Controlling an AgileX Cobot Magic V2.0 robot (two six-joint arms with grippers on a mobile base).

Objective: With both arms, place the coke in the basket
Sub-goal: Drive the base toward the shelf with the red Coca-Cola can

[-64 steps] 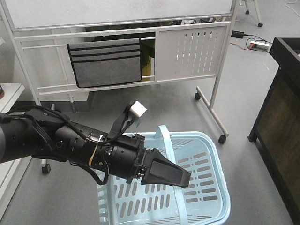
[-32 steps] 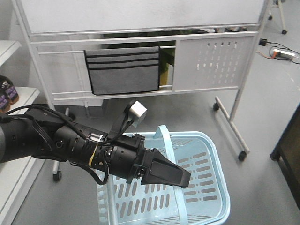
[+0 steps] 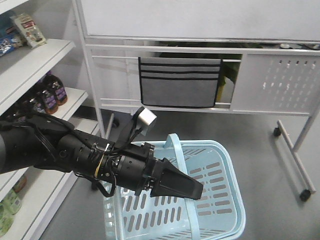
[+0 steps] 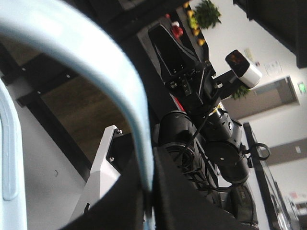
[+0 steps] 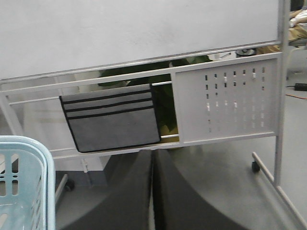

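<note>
The pale blue basket (image 3: 227,212) hangs low in the front view, with one handle (image 3: 174,142) swung up. My left gripper (image 3: 196,190) reaches over it from the left. In the left wrist view the left gripper (image 4: 151,194) is shut on that handle (image 4: 96,52), which runs down between the jaws. The right arm (image 4: 201,120) shows behind it. My right gripper (image 5: 152,155) is shut on nothing and points at the whiteboard stand, with the basket's corner (image 5: 29,143) to its left. The coke is out of view.
White shelves (image 3: 35,65) on the left carry dark bottles with purple labels (image 3: 50,97) and pale green bottles (image 3: 7,210) lower down. A wheeled whiteboard stand (image 3: 200,45) with a grey pouch (image 3: 177,82) stands ahead. Grey floor lies beyond the basket.
The whole view has swung left: the whiteboard stand slid right, the dark cabinet left the frame and the shelves came in. Arm and basket kept their place in the frame.
</note>
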